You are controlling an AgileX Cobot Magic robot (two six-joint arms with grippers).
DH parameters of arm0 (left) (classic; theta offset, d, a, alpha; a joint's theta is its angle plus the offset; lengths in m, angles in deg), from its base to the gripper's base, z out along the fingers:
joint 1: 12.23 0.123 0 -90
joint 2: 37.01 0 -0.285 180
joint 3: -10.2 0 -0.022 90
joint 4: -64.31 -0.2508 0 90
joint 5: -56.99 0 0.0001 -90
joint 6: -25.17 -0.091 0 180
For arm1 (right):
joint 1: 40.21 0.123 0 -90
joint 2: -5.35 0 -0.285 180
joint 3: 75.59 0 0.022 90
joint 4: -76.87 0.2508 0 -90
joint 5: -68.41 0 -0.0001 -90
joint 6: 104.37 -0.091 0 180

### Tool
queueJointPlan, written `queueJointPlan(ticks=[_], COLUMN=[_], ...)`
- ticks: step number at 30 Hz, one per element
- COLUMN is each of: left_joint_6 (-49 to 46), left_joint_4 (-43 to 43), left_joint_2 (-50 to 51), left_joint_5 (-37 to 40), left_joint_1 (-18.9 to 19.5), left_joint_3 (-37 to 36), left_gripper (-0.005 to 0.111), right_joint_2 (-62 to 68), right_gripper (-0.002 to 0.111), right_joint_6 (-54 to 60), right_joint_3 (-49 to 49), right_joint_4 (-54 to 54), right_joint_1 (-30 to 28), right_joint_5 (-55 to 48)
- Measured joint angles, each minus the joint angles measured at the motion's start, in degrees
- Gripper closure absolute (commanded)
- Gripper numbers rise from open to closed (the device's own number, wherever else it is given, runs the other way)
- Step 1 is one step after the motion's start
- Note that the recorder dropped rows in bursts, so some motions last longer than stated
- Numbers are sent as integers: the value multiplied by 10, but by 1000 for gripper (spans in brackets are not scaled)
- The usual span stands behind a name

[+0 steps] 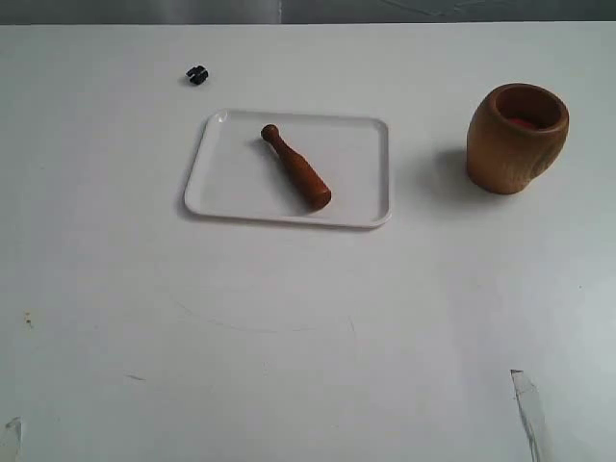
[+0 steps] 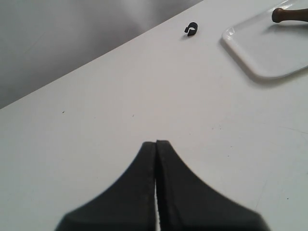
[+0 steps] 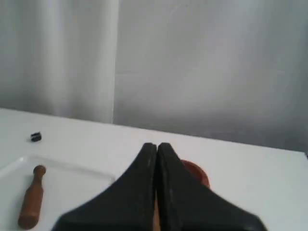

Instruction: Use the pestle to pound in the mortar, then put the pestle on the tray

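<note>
The reddish-brown pestle (image 1: 296, 167) lies slantwise on the white tray (image 1: 356, 197), knob end toward the far left; it also shows as the pestle (image 3: 32, 197) on the tray (image 3: 67, 180) and as a knob tip, the pestle (image 2: 288, 15), on the tray (image 2: 269, 48). The brown mortar (image 1: 517, 138) stands upright to the right of the tray, its reddish inside showing. My left gripper (image 2: 156, 143) is shut and empty over bare table, well short of the tray. My right gripper (image 3: 157, 145) is shut and empty, with the mortar's rim (image 3: 196, 171) just behind its fingers.
A small black clip (image 1: 196, 74) lies on the white table beyond the tray's far left corner; it shows as the clip (image 2: 191, 29) and the clip (image 3: 35, 137). A grey curtain hangs behind the table's far edge.
</note>
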Motion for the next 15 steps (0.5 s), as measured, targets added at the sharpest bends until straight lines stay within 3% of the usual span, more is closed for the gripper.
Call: queueJointPlan(ticks=[8, 15], left_joint_6=[0, 0], left_joint_4=[0, 0], left_joint_2=[0, 0], left_joint_5=[0, 0], left_joint_1=[0, 0], left_joint_3=[0, 0], left_gripper=[107, 107], right_joint_2=[-146, -148], right_gripper=[108, 108], right_joint_6=[31, 18], right_joint_3=[-24, -24], right_joint_4=[0, 2], right_joint_1=[0, 0], right_joint_5=[-65, 66])
